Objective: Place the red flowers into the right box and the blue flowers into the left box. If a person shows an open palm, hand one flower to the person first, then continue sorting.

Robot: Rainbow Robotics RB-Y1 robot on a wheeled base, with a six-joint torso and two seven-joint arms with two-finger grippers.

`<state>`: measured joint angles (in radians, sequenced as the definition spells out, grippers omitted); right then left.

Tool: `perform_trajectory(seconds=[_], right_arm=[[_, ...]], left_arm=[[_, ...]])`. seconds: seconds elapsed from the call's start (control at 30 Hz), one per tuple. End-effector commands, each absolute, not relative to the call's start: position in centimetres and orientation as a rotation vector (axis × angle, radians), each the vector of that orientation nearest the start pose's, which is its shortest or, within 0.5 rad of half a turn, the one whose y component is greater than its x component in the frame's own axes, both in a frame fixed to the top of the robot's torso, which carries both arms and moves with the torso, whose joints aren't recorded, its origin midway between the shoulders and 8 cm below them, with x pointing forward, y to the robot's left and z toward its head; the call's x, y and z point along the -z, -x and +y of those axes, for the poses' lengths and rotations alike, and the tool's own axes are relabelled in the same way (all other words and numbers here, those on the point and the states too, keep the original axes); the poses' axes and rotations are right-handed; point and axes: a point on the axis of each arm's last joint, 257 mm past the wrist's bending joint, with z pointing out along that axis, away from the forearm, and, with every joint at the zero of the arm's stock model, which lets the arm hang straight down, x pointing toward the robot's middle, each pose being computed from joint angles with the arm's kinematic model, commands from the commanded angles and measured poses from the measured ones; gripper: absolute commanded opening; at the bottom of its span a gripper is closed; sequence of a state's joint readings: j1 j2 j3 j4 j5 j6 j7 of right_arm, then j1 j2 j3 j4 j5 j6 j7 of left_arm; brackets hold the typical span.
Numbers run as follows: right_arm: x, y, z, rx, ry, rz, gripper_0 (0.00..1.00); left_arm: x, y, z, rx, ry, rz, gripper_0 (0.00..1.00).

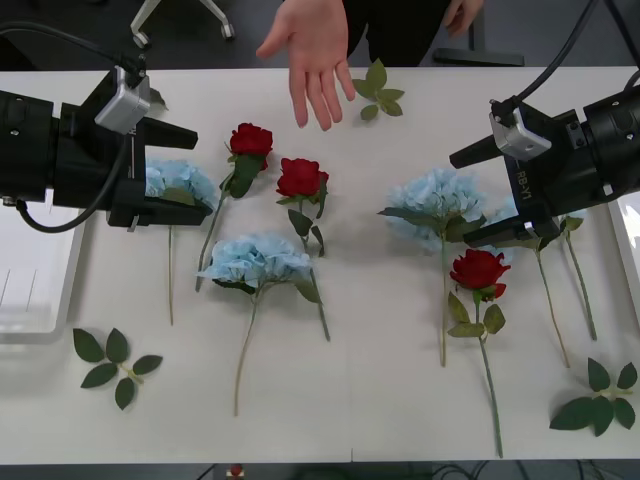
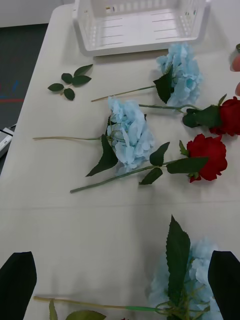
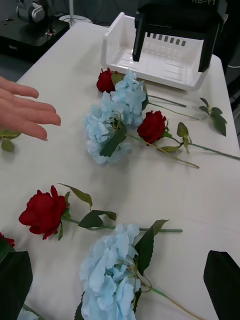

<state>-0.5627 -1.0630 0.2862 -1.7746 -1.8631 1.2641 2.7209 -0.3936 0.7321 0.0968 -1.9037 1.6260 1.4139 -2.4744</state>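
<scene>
Clearly the hand-over step comes first now: a person's bare open palm (image 1: pixel 312 58), fingers spread, reaches over the far edge of the white table (image 1: pixel 400 420), so one flower should go to that hand before any sorting. Nothing has been picked up yet. The left gripper (image 1: pixel 185 170), black-fingered and spread wide, hovers empty over a pale sky-blue fluffy flower head (image 1: pixel 180 183) at the table's left side, just beside the shallow white ridged plastic tray that is the left box (image 1: pixel 30 290). The right gripper (image 1: pixel 485 190), also wide apart and empty, hangs over the blue heads on the right, near the big blue bloom (image 1: pixel 436 200); the right box (image 1: pixel 632 240) shows as a white rim at the edge. Four deep-red artificial roses lie loose: one (image 1: pixel 251 140) and a second (image 1: pixel 301 178) near the middle, closest to the palm, and two more (image 1: pixel 479 270) to the right. Another blue head (image 1: pixel 258 260) lies in the centre. Loose green leaf sprigs (image 1: pixel 115 362) sit at the corners. My judgement is that the next move calls for either arm to descend, pinch a thin green stem below a bloom, and carry it up to the waiting hand.
</scene>
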Motion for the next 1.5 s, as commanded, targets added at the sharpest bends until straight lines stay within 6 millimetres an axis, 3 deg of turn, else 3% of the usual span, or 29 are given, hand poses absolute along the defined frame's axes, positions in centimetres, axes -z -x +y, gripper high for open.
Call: perform_trajectory(seconds=[0.03, 0.2, 0.23, 0.27, 0.5, 0.77, 0.93, 1.07, 1.3, 1.5], right_arm=[[8.7, -40.7, -13.4, -0.527, 1.729, 1.48, 1.0], [8.7, -40.7, -13.4, -0.527, 1.729, 1.48, 1.0], [11.1, -40.3, -14.6, -0.562, 1.707, 1.55, 1.0], [11.1, -40.4, -14.7, -0.558, 1.704, 1.555, 1.0], [9.2, -40.0, -16.2, -0.469, 1.748, 1.542, 1.0], [8.7, -40.4, -19.4, -0.476, 1.548, 1.915, 1.0], [9.7, -42.9, -24.1, -0.294, 1.349, 2.165, 1.0], [10.7, -43.6, -27.8, -0.175, 1.249, 2.305, 1.0], [11.3, -44.1, -35.1, -0.145, 0.86, 2.57, 1.0], [12.4, -45.1, -38.5, -0.178, 0.551, 2.67, 1.0]], left_arm=[[8.2, -40.8, 12.7, 0.652, -1.387, 1.569, 1.0], [7.8, -40.6, 12.5, 0.724, -1.359, 1.558, 1.0], [7.7, -40.7, 12.5, 0.721, -1.36, 1.558, 1.0], [7.6, -40.7, 12.5, 0.716, -1.364, 1.556, 1.0], [7.6, -40.7, 12.5, 0.703, -1.374, 1.549, 1.0], [7.7, -40.8, 12.6, 0.697, -1.376, 1.551, 1.0], [7.8, -40.8, 12.6, 0.697, -1.376, 1.553, 1.0], [7.7, -40.8, 12.6, 0.694, -1.376, 1.552, 1.0], [7.7, -40.9, 12.6, 0.693, -1.376, 1.551, 1.0], [7.7, -40.8, 12.7, 0.69, -1.38, 1.55, 1.0]])
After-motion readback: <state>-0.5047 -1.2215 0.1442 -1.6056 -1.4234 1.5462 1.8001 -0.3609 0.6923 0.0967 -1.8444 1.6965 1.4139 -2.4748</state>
